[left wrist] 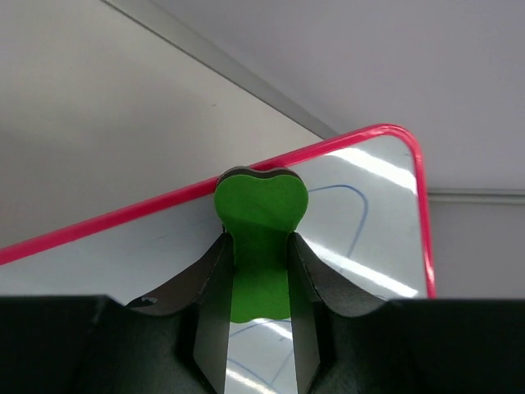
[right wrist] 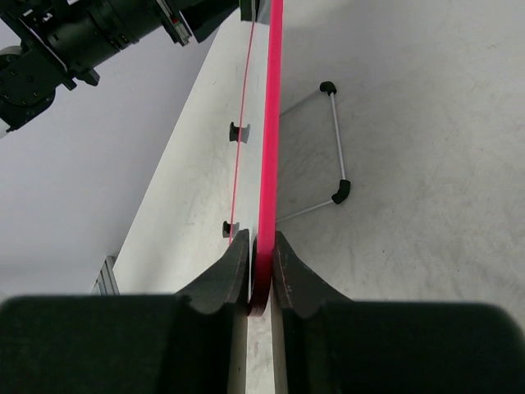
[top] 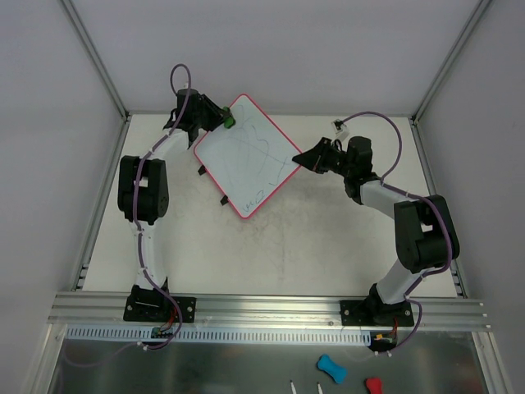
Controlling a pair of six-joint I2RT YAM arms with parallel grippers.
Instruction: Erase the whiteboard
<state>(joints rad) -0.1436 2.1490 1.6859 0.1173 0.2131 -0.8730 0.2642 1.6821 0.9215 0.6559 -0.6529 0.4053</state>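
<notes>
Whiteboard (top: 246,156): square, white, red-pink rim, rounded corners. Lies turned diamond-wise at far middle of counter (top: 287,246). Faint blue and dark scribbles across the face, dark scribble near the near corner. Two black clips (top: 223,199) on near-left edge. Right corner pinched in right end effector (top: 300,157).

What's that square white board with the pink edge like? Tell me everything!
The square white board with the pink rim is shiny, with rounded corners and two small black clips on one edge. Faint blue scribbles mark it. It sits turned like a diamond. The right gripper pinches its rim at one corner; the left gripper holds a green bone-shaped eraser near the far corner.
</notes>
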